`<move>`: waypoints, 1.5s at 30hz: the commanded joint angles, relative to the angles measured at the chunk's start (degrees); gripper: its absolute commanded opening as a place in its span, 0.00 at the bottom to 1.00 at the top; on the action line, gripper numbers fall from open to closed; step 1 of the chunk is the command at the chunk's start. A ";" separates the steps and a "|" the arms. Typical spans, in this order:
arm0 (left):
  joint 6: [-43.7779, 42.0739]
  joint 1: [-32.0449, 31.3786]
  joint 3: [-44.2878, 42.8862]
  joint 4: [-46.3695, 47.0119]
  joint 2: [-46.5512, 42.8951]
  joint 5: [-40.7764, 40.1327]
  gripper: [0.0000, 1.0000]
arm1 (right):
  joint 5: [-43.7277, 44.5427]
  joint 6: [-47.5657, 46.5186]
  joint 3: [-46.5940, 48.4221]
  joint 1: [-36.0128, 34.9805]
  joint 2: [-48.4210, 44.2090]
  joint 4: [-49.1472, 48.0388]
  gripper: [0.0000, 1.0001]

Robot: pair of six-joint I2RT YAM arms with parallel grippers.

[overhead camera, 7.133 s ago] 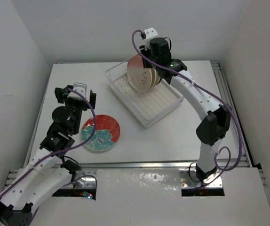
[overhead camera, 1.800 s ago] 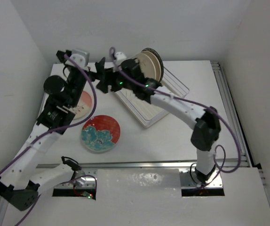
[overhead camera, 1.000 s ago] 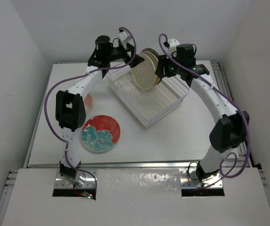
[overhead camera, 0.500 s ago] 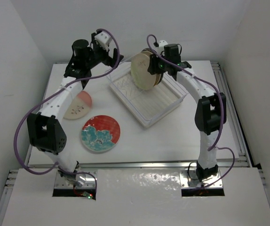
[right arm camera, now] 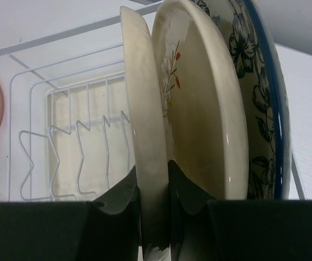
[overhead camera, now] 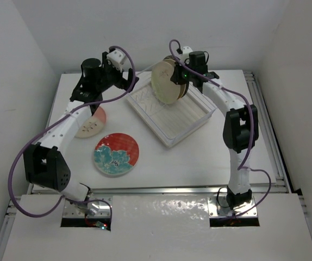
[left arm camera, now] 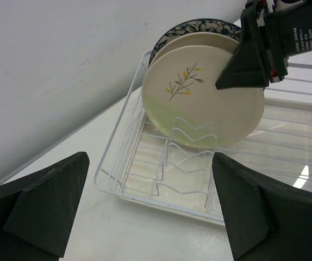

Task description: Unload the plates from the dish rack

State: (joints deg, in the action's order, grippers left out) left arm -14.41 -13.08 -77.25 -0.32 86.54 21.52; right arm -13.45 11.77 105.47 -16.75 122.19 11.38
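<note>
The white wire dish rack holds three upright plates. The front one is cream with a sprig motif. My right gripper is shut on its top rim; in the right wrist view the fingers pinch that plate's edge, with a second cream plate and the blue-and-white floral plate behind it. My left gripper is open and empty just off the rack's left corner, facing the rack and the front plate.
A red-and-teal floral plate lies flat on the table at front left. A cream plate with a reddish part lies behind it, partly under the left arm. The rack's front half holds only bare prongs.
The left gripper has come down a little toward the rack's left corner. The right gripper stays on the front cream plate, which has not visibly moved.
</note>
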 commanded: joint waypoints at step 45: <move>61.96 7.11 29.88 40.91 -8.94 18.13 0.91 | -15.64 50.18 -35.24 0.06 -34.48 -46.88 0.00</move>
State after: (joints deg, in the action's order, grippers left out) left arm 44.25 -5.34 -46.50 31.66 77.91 41.65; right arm -28.71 54.33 70.02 -16.62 91.88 -21.15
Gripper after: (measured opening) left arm 0.917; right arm 0.177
